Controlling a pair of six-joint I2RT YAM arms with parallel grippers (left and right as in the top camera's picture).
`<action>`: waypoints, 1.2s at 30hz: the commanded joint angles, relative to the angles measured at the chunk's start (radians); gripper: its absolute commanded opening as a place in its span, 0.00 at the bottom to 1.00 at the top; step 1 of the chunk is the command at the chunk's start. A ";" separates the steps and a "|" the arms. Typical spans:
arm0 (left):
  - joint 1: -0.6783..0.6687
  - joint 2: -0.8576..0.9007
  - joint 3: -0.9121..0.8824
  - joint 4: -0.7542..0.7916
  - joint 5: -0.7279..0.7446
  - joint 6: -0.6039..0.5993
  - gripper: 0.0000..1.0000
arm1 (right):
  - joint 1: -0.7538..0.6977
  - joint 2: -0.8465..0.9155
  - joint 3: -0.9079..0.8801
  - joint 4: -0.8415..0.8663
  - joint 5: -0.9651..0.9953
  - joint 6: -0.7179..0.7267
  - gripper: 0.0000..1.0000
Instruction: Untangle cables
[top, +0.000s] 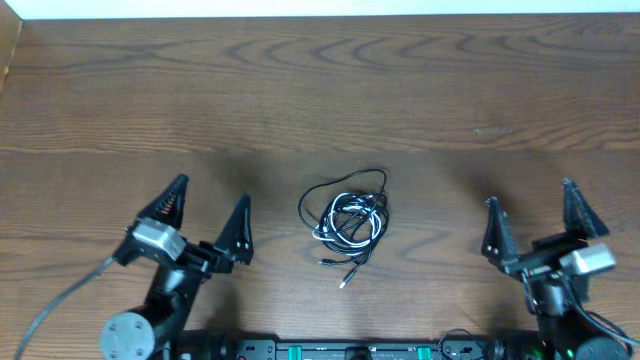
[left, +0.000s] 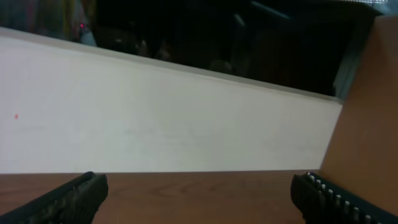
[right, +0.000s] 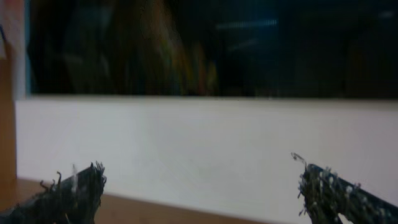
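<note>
Wood-grain brown filled the overhead view, where the table (top: 300, 90) carried one small heap. The cables (top: 346, 214) lay as a loose, tangled coil about midway between the left and right edges of the table, and somewhat closer to the near edge, where the arms stood, than to the far edge. Black loops, with some white among them, crossed over each other. Thin ends with small plug tips (top: 345, 276) trailed out toward the near edge.

The left claw (top: 212, 190) was well apart from the coil on its left side. It was spread wide and held nothing. The right claw (top: 529, 193) stood well apart on the other side, also spread wide and empty. In both wrist views only the dark fingers (left: 71, 198), a strip of brown table and a pale wall (left: 155, 124) with a dark window above it beyond the far edge showed, so neither camera was aimed at the coil.

By my judgement the untangling was not yet begun and the step in hand was the first approach. The next move would call for one claw to come down on an outer loop or a free end, and for the other to hold the rest in place, so that the whole heap is not dragged along.
</note>
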 joint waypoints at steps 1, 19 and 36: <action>0.005 0.114 0.139 -0.006 0.076 -0.029 0.99 | -0.005 -0.005 0.109 -0.045 -0.041 0.018 0.99; 0.005 0.309 0.501 0.105 0.616 -0.050 1.00 | -0.005 -0.005 0.243 0.158 -0.582 0.120 0.99; 0.006 0.309 0.501 0.065 0.493 -0.111 1.00 | -0.005 0.115 0.306 0.101 -0.230 0.406 0.99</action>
